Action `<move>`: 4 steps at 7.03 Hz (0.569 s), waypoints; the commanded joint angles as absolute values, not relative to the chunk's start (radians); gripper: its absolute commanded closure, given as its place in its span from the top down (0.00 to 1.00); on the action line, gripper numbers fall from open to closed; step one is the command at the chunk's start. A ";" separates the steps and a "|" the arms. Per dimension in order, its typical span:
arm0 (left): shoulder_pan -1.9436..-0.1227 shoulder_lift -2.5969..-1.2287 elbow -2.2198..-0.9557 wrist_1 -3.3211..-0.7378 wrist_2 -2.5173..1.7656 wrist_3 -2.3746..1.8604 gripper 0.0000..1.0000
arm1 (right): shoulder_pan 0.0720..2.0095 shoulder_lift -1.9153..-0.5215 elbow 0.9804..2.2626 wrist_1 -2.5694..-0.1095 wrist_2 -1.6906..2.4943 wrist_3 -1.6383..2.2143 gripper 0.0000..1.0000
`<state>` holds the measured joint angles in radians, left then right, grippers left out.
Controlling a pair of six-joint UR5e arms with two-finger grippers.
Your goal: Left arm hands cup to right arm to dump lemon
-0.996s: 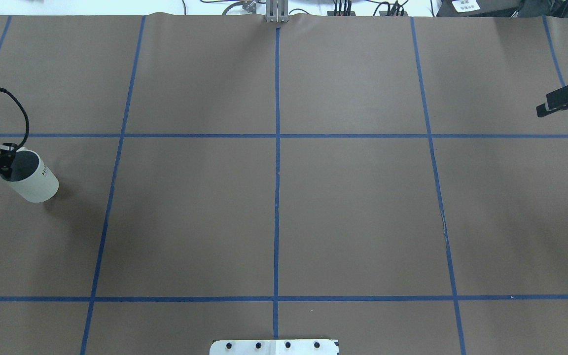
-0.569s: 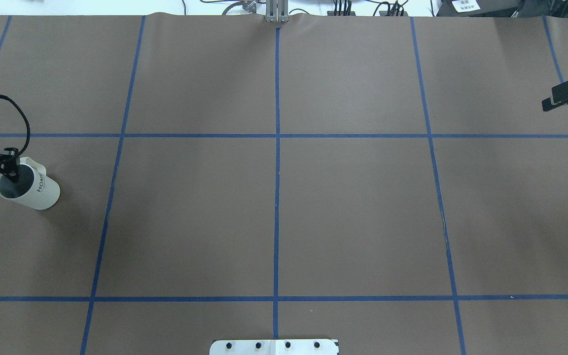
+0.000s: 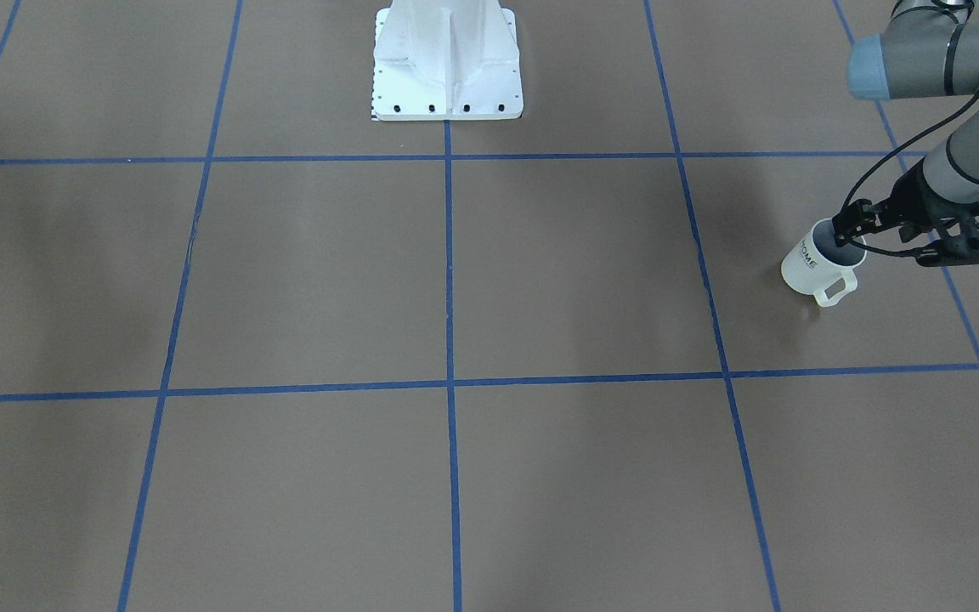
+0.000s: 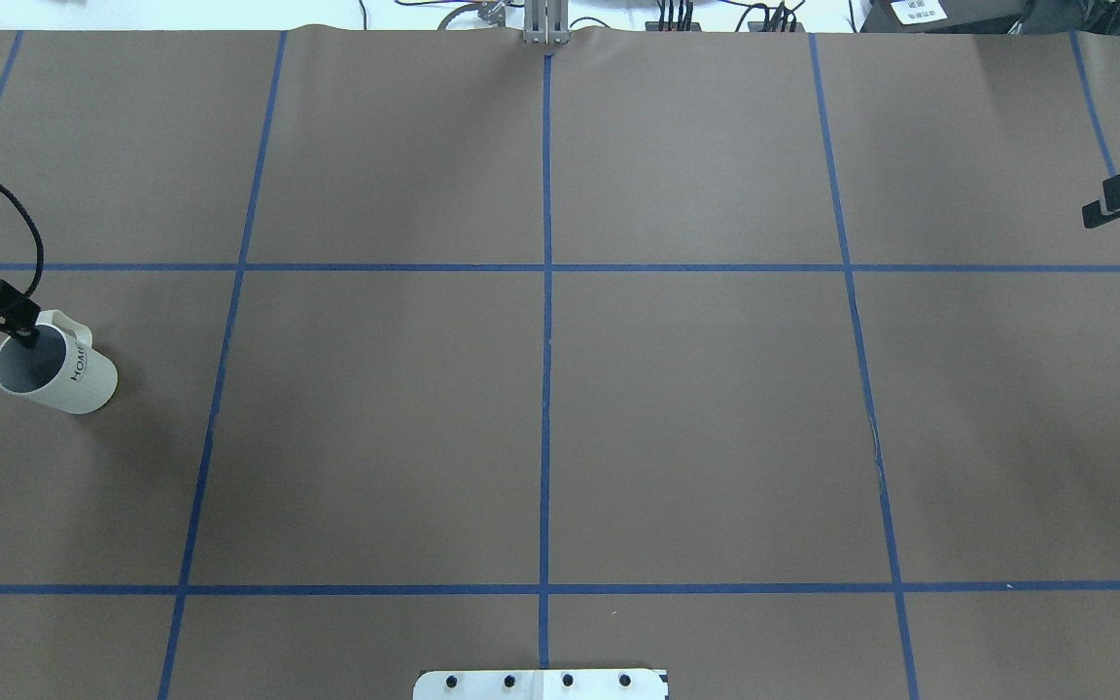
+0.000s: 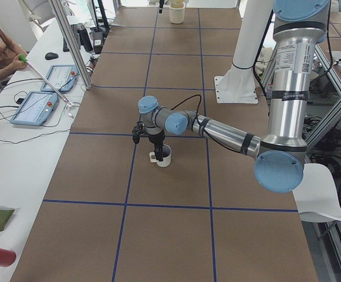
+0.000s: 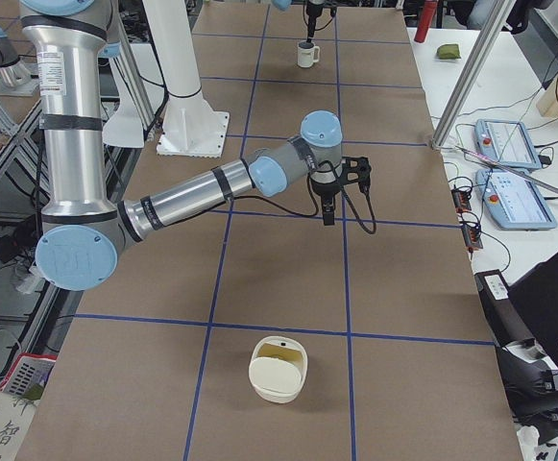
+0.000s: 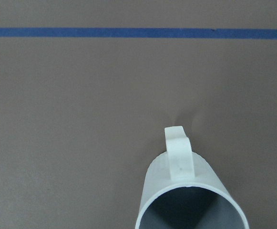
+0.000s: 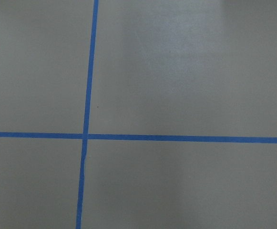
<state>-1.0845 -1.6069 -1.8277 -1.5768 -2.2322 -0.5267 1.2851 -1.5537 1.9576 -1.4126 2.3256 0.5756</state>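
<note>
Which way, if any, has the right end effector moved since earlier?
Yes. The right end effector has drawn back toward the view's right edge, its tip nearer the slanted blue tape line.

One cup (image 4: 56,375), one cream bin (image 6: 279,370), two robot arms (image 5: 223,132) (image 6: 192,200).

Left arm (image 5: 229,132): stretched way out low over the table, forearm close to level, wrist bent down at the end.
Left gripper (image 4: 23,332): pointing straight down, fingertips right at the rim of the cup (image 4: 59,374), on the handle side.
Right arm (image 6: 202,190): reached far out to its own side too, forearm roughly level, up off the table.
Right gripper (image 6: 327,213): aimed straight down, hanging in the air.
Grip: honestly can't tell from these angles whether either pair of fingers is spread or closed.
</note>
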 commanded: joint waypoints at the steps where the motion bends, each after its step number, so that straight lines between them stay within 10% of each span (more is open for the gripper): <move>1: -1.184 -1.650 -1.810 -1.484 -2.221 -0.311 1.00 | 1.319 -1.546 1.899 -1.469 2.327 0.385 1.00; 4: -1.391 -1.740 -1.718 -1.416 -2.227 -0.003 1.00 | 1.464 -1.503 1.839 -1.701 2.319 0.003 1.00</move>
<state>-1.3096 -1.7252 -1.7497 -1.4246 -2.2227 -0.1246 1.3982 -1.5087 1.8538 -1.6119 2.3193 0.1575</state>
